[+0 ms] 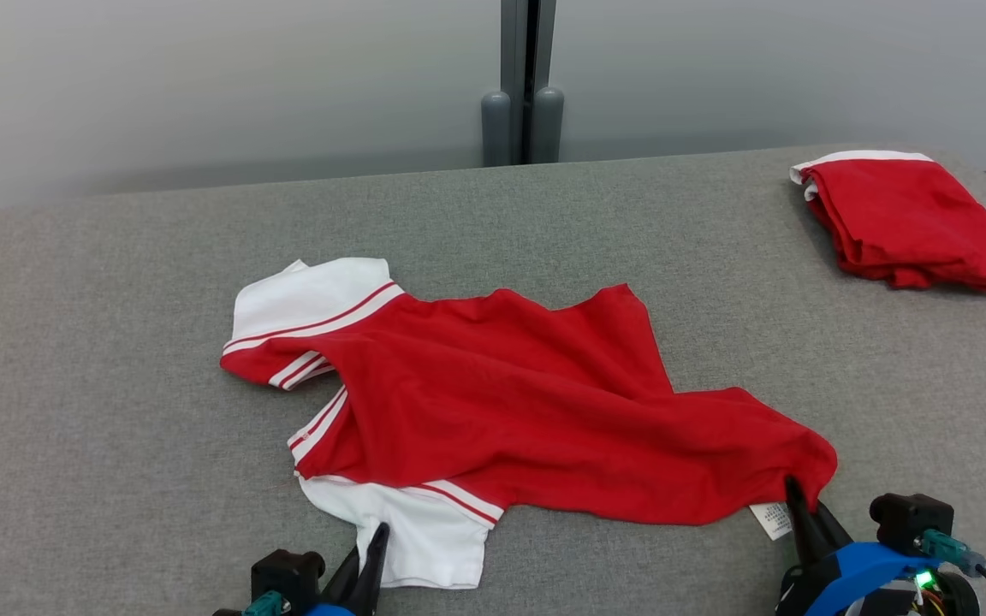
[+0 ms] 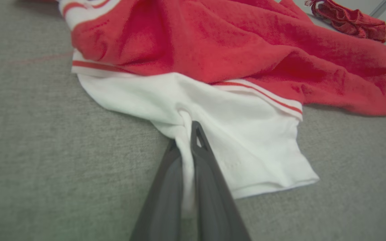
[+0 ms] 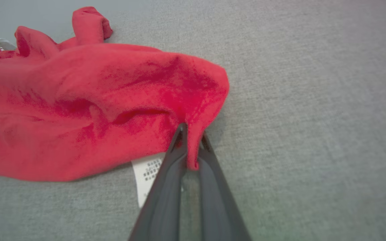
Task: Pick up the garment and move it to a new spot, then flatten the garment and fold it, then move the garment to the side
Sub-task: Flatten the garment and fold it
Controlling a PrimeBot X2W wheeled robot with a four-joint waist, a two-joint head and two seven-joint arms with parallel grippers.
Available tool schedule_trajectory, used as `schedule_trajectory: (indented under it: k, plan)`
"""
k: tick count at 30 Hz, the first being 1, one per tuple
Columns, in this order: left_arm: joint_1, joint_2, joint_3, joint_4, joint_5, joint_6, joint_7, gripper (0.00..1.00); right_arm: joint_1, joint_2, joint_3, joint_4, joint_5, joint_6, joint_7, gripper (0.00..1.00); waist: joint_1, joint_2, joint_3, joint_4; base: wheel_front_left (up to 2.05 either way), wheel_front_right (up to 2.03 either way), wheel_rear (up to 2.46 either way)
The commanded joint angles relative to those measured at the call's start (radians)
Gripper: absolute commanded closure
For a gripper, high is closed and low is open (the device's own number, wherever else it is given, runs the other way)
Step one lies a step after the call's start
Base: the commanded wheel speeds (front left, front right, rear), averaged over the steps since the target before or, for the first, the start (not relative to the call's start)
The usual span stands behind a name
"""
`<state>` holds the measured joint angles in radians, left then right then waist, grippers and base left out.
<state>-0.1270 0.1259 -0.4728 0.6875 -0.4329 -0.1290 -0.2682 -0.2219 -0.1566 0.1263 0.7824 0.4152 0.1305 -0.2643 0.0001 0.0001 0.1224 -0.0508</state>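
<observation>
Both clamped on the garment (image 1: 501, 402): left hand (image 1: 376, 537) at sleeve (image 1: 429, 535), right hand (image 1: 794, 494) at hem (image 1: 805, 462).

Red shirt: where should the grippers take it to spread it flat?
Take the near edge from the robot's side: white sleeve with the left gripper, red hem corner by the care label with the right gripper. Both ends lie closest and wide apart.

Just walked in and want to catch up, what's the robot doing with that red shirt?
Both claws are shut on the red and white shirt, lying rumpled on the grey surface. The left claw pinches its white sleeve, the right claw a red corner by the care label. It isn't lifted yet. Another red garment sits folded at the far right.
</observation>
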Motion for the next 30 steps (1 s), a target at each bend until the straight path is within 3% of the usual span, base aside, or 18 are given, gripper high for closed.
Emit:
schedule_trajectory:
  k: [1, 10, 15, 21, 26, 30]
  plan:
    - [0.003, -0.002, 0.001, -0.024, -0.025, -0.003, 0.005, 1.00, 0.011, -0.003, 0.018, -0.030, 0.003, 0.001, 0.000, 1.00, -0.0001, -0.0001, -0.005, 0.001, 0.00, 0.00, 0.00]
    - [-0.003, 0.032, 0.044, -0.258, -0.087, -0.002, 0.004, 1.00, 0.091, -0.020, 0.086, -0.297, 0.018, 0.001, 0.000, 1.00, -0.0001, -0.0001, -0.019, 0.016, 0.00, 0.00, 0.00]
    - [-0.099, 0.091, 0.062, -0.339, -0.108, -0.002, 0.004, 1.00, 0.016, -0.043, 0.124, -0.406, 0.019, 0.001, 0.000, 1.00, -0.0001, -0.0001, -0.004, 0.015, 0.00, 0.00, 0.00]
    - [-0.356, 0.185, 0.035, -0.333, -0.162, -0.002, 0.011, 1.00, -0.198, -0.080, 0.167, -0.413, 0.047, 0.001, 0.000, 1.00, -0.0001, -0.0001, 0.048, 0.009, 0.00, 0.00, 0.00]
    - [-0.657, 0.234, 0.035, -0.274, -0.223, -0.002, 0.055, 1.00, -0.472, -0.101, 0.199, -0.335, 0.118, 0.001, 0.005, 1.00, -0.0001, -0.0001, 0.139, 0.004, 0.00, 0.00, 0.00]
    - [-0.911, 0.283, -0.035, -0.211, -0.229, -0.002, 0.102, 1.00, -0.716, -0.101, 0.218, -0.253, 0.189, 0.001, 0.038, 1.00, -0.0001, -0.0001, 0.224, -0.010, 0.00, 0.00, 0.00]
